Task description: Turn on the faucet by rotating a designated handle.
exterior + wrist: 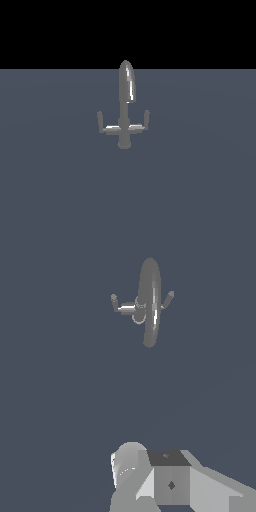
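The faucet (124, 107) is a small grey metal tap with a tall arched glossy spout, standing on the flat grey floor in the middle of the exterior view. Its handle (103, 127) is the thin L-shaped arm branching to the exterior view's left, tip turned up. A mirror-image arm (143, 123) branches to the right. The wrist view shows the faucet (149, 303) from above, with the handle (120, 306) well away from the camera. Grey blocky parts of my gripper (167, 478) show at that view's edge, far from the faucet. Its fingers cannot be made out. The gripper is out of the exterior view.
A plain grey-blue floor (60, 200) surrounds the faucet on all sides, under a black background.
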### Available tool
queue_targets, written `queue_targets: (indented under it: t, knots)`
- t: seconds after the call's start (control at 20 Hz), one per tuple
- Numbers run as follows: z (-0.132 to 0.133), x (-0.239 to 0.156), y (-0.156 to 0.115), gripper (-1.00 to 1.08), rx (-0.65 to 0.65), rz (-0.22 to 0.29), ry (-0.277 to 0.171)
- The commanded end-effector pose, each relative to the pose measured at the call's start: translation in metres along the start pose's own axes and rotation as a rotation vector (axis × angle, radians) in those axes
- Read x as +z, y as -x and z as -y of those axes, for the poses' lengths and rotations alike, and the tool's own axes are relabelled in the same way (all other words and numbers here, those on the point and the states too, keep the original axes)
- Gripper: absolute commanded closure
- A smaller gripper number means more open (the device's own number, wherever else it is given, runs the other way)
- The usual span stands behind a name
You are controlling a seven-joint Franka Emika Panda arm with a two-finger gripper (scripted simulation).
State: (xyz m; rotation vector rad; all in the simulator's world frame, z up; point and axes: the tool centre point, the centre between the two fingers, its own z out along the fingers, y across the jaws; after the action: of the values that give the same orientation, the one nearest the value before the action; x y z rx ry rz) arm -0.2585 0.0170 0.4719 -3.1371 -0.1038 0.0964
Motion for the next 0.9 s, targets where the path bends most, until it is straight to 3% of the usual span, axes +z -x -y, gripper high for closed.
queue_targets:
  t: [0.0, 0.85]
  knots:
    - [0.000, 0.000, 0.000, 1.08, 0.000, 0.000, 0.000]
    - [0.004, 0.000, -0.013, 1.08, -0.024, 0.006, 0.032]
